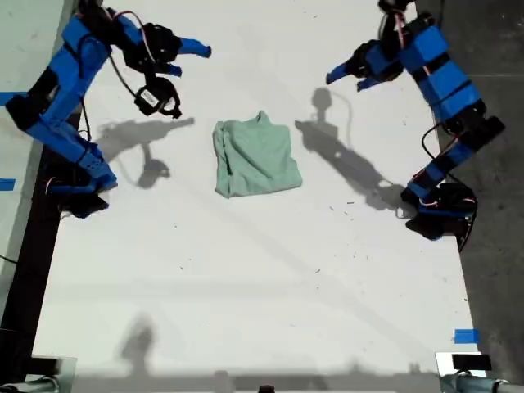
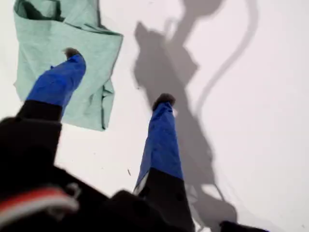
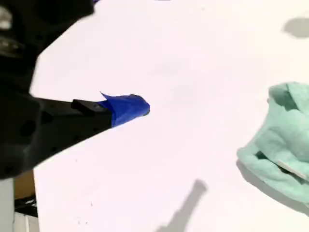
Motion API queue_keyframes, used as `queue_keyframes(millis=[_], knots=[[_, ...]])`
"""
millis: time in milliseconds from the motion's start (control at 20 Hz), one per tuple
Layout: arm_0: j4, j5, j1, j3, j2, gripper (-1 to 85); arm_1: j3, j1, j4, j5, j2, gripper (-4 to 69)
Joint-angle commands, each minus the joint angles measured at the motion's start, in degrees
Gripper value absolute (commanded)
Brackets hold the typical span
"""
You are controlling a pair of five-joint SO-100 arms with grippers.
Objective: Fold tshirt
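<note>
The tshirt [image 1: 255,157] lies folded into a compact, roughly square bundle on the white desk [image 1: 262,278], slightly toward the far side of the desk's middle in the exterior view, with a small bump of cloth at its far edge and wrinkles across the top layer. In the first wrist view the tshirt [image 2: 63,58] shows layered edges and a darker opening at one corner. My first gripper [image 2: 116,77] is released: its two blue fingers [image 2: 161,140] stand wide apart, nothing between them, one fingertip overlapping the cloth in that view though contact cannot be confirmed. In the exterior view this gripper [image 1: 348,72] sits at the exterior view's right, raised off the desk and apart from the tshirt, its shadow falling beside the bundle. My second gripper [image 1: 187,59] is at the exterior view's left, also raised and apart from the cloth. Its wrist view shows only one blue finger [image 3: 126,107] over bare desk, with the tshirt [image 3: 280,140] off to one side; in the exterior view its fingers appear spread, holding nothing. Blue tape marks [image 1: 465,336] sit on the desk's near edge at the exterior view's right.
</note>
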Motion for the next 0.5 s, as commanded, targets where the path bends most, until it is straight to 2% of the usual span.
queue_keyframes(millis=[0,100,200,300,450], knots=[[-4.39,0.18,0.79,12.39,17.67,32.4,10.72,3.78,0.97,-2.20,18.98,40.6],[-9.05,-1.49,6.59,24.43,27.69,28.8,22.06,0.70,-0.26,-0.88,31.46,32.0],[-16.52,-5.80,17.05,36.47,36.39,21.7,33.57,-5.98,-2.20,3.52,42.28,28.0],[-24.17,-13.18,27.86,48.69,43.15,8.6,47.64,-15.64,-8.09,9.93,53.88,21.8],[-33.66,-23.12,40.61,64.95,47.72,5.9,70.84,-29.36,-17.31,23.38,74.36,5.2]])
